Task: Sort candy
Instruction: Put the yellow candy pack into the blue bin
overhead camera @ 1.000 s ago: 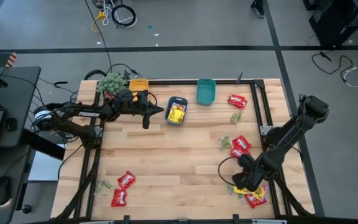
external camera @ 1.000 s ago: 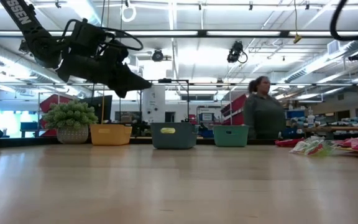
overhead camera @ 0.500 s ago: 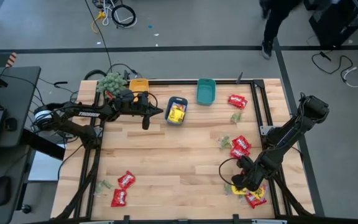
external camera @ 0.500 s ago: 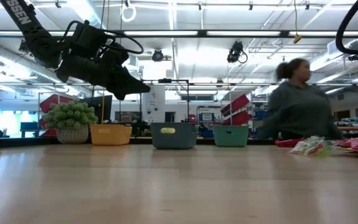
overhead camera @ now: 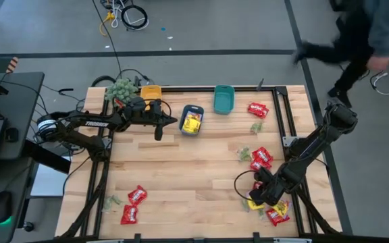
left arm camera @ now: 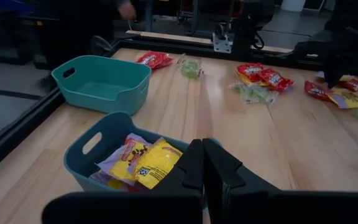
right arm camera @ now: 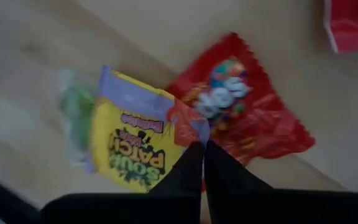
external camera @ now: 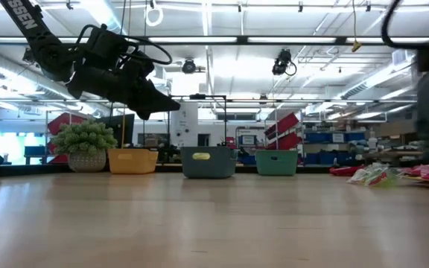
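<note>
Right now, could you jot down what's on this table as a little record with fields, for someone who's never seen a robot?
Right fingers: shut on the yellow candy packet, low over the table's near right corner
Beside it: a red candy packet and a pale green candy
Left fingers: shut, empty, raised by the blue bin
Blue bin contents: yellow packets
Teal bin: empty
Orange bin: contents unclear
Loose candy: red packets at near left

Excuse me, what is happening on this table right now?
A two-armed robot is sorting candy into bins. The right gripper has shut on the corner of a yellow packet, beside a red packet, at the table's near right. The left gripper hovers shut over the blue bin, which already holds yellow packets. The teal bin looks empty.
</note>
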Robot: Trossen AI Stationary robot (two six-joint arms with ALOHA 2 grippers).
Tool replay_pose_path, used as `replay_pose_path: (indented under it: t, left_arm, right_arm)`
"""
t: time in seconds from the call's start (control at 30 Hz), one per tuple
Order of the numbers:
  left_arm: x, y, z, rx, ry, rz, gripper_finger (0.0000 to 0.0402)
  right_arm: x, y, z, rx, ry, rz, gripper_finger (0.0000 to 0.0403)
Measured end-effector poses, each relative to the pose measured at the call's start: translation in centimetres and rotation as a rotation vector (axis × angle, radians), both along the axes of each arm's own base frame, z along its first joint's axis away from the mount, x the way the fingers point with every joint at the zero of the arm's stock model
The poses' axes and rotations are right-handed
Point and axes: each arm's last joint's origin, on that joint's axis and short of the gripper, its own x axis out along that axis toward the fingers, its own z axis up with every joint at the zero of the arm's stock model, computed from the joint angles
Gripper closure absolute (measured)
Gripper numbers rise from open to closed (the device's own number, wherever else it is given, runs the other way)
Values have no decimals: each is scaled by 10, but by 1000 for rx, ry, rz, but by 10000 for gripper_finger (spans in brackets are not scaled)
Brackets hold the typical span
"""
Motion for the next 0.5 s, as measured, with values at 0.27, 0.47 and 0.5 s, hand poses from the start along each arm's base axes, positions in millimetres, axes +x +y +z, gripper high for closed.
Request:
replay_pose_path:
  t: [0.27,0.47,0.5]
  left_arm:
    - [0,0,0,-3,-3,6,401]
    - [0,1,1,3,-11,16,401]
    - [0,1,2,6,-15,16,401]
  right_arm:
    - [26,-14,46,-48,-156,58,402]
    - [58,-55,71,-250,-317,73,403]
    - [62,-64,72,-274,-324,86,403]
